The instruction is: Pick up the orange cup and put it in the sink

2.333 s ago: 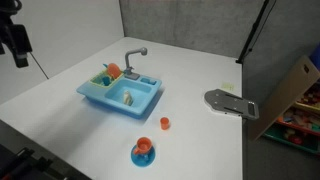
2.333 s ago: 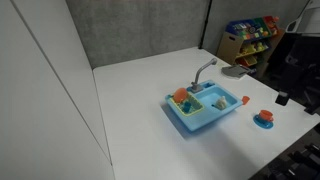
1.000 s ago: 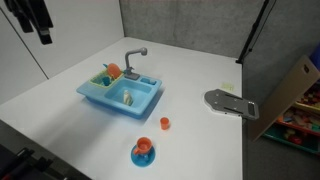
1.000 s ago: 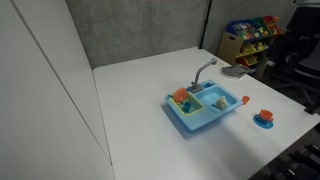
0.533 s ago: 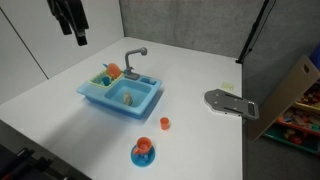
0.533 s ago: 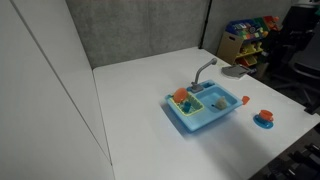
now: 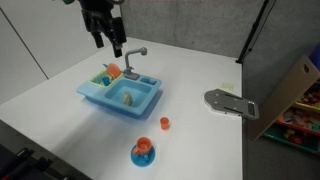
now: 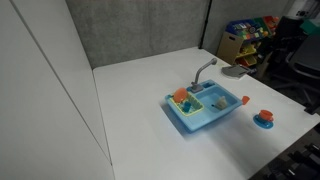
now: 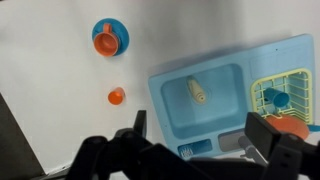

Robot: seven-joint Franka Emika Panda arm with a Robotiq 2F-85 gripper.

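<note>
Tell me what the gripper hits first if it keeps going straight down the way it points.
Probably the sink, near its faucet side, not the orange cup; the gripper hangs high, so depth is unclear.

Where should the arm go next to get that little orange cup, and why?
Probably swing the pincer sideways and down toward the cup. The pincer hangs open and empty, high above the sink. The cup stands on the table, apart from the sink, so the pincer must get over the cup before it can grasp anything.
</note>
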